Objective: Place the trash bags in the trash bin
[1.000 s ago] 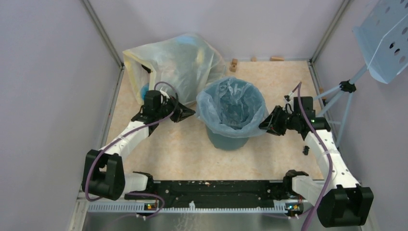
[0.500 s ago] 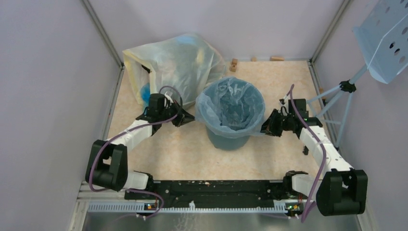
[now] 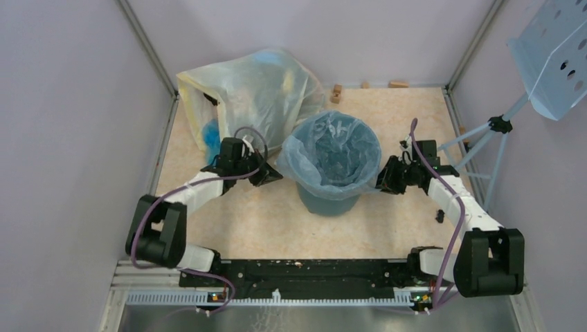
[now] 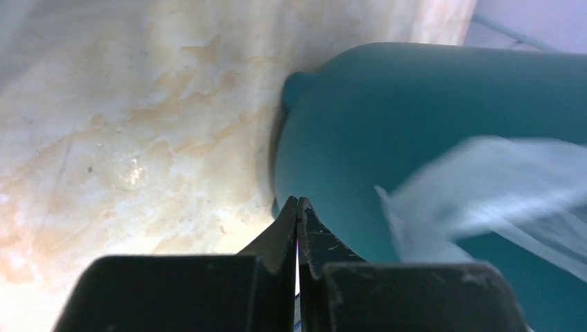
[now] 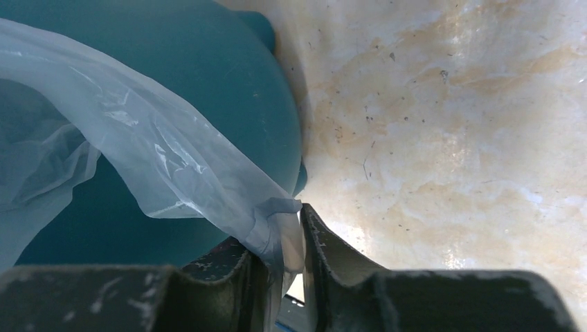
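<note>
Right gripper (image 5: 287, 223): clenched on a bunched fold of the trash bag (image 5: 159, 152), just beside the right wall of the trash bin (image 5: 228, 76), below the rim. Left gripper (image 4: 297, 203): pressed shut, tip against tip, just beside the bin's left wall. No film seen between those fingers, only a blurred flap of the bag hanging off to one side. Hard to tell from above: flap caught or not.

Trash bag: seated inside the bin, mouth open, edge turned out over the rim and draped down the outside all round, flaring loosest on the bin's left. Bin: upright on the table (image 3: 263, 221), with a big yellowish bag (image 3: 256, 90) just behind its left side, no part of this job.

Step in hand, by judgement: tugging the overhang down on both sides of the bin to settle the liner on the rim. Task looks close to done.

Next, probably:
- Ease the right-hand fold a little further down the wall, without dragging the bin sideways or tearing the thin film.
- Let go and back away from the bin.
- On the bin's left, reopen and take hold of the loose flap, if slack there.
</note>
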Tool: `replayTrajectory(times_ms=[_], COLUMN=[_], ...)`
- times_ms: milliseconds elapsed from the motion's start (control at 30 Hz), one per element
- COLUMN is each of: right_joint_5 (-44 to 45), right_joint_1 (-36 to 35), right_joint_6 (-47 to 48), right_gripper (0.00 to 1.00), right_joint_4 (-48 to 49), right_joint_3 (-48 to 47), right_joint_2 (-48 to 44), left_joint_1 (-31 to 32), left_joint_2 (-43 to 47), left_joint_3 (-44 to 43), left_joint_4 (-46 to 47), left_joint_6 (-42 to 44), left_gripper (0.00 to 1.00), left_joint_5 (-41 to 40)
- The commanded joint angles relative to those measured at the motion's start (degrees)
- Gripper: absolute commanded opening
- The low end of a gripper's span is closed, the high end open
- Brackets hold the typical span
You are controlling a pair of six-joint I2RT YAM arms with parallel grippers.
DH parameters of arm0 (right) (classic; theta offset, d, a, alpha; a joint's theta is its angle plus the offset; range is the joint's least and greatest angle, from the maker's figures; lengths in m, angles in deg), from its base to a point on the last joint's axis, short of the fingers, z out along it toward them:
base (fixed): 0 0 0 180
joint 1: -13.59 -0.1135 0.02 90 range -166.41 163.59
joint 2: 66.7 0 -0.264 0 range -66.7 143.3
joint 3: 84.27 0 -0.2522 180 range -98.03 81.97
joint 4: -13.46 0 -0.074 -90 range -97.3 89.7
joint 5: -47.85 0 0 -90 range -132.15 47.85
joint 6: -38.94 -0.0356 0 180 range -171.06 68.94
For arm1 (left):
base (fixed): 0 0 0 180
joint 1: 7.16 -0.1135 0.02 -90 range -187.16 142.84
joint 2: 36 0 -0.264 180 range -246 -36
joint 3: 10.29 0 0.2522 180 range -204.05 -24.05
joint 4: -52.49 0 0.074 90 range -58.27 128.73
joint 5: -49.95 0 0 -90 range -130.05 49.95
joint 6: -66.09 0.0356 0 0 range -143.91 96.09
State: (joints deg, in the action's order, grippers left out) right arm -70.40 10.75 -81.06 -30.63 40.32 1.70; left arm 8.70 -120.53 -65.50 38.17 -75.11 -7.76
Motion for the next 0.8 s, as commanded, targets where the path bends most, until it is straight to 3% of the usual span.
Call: replayTrajectory(times_ms=[0, 33, 267, 400, 633, 767], right_joint_5=[1.62, 1.50, 0.99, 0.08, -0.39, -0.69], right_joint_1=[0.46, 0.48, 0.46, 0.46, 0.50, 0.46], right_joint_6=[2.17, 2.22, 2.13, 1.84, 1.76, 1.83], right_gripper=[0.25, 0.26, 0.35, 0.36, 0.37, 0.36], right_joint_4=[0.33, 0.01, -1.17, -0.83, -0.69, -0.70], right_joint_3=[-2.91, -2.99, -3.24, -3.27, -3.28, -3.00], right_joint_2=[-3.23, -3.86, -7.14, -6.71, -6.17, -6.39], left_joint_1=[-0.19, -0.23, -0.30, -0.31, -0.24, -0.21], left_joint_2=[13.74, 16.19, 27.94, 26.80, 17.19, 15.76], left_joint_3=[0.16, 0.09, 3.79, 6.49, 2.32, 1.33], left_joint_4=[-2.61, -4.35, -5.20, 2.37, 3.04, 5.29], left_joint_6=[0.77, 0.30, -6.73, -9.43, -8.39, -8.88], left_gripper=[0.00, 0.00, 0.50, 0.53, 0.64, 0.65], left_joint_5=[-5.55, -6.73, -12.21, -8.25, -1.33, -1.48])
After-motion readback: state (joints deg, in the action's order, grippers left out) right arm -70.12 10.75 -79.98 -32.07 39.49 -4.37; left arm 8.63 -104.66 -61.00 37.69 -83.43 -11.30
